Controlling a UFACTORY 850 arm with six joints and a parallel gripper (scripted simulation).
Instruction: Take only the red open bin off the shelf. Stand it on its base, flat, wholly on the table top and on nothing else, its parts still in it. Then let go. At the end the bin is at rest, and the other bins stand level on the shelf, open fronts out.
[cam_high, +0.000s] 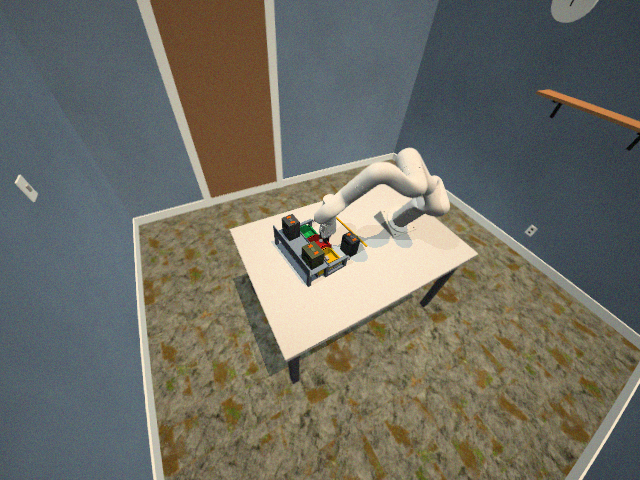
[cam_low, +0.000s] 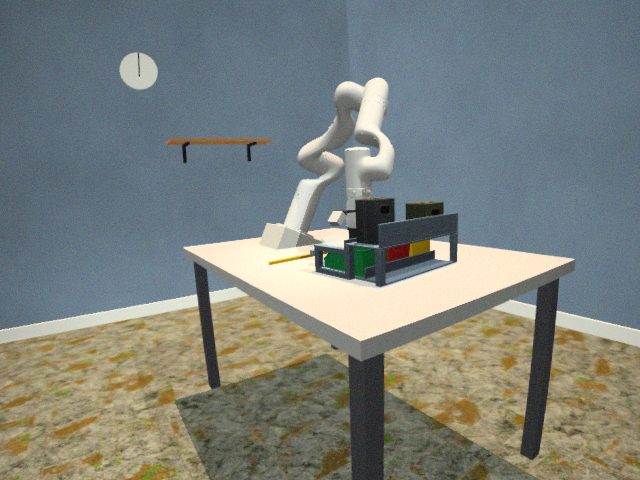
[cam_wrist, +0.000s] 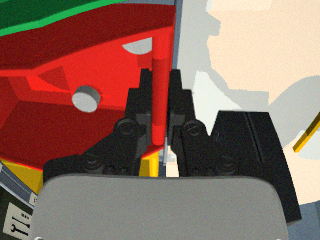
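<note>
The red open bin (cam_high: 314, 239) (cam_low: 398, 252) (cam_wrist: 55, 117) is in the shelf's row, between the green bin (cam_high: 308, 230) (cam_low: 364, 260) (cam_wrist: 50, 12) and the yellow bin (cam_high: 331, 254) (cam_low: 419, 248) (cam_wrist: 30, 177). Two grey round parts show inside it in the wrist view, one part (cam_wrist: 86, 98) fully and one partly hidden. My gripper (cam_high: 325, 239) (cam_wrist: 159, 85) points down and is shut on the red bin's front rim, one finger inside and one outside. In the exterior view the fingers are hidden behind a dark box. I cannot tell whether the bin's base touches the shelf.
The grey shelf (cam_low: 418, 230) carries a dark box (cam_high: 291, 227) (cam_low: 372, 222) and an olive box (cam_high: 312, 255) (cam_low: 421, 210) on top. Another black box (cam_high: 350, 244) (cam_wrist: 250, 150) stands on the table in front of the bins. A yellow rod (cam_low: 289, 258) (cam_wrist: 307, 132) lies nearer the arm's base.
</note>
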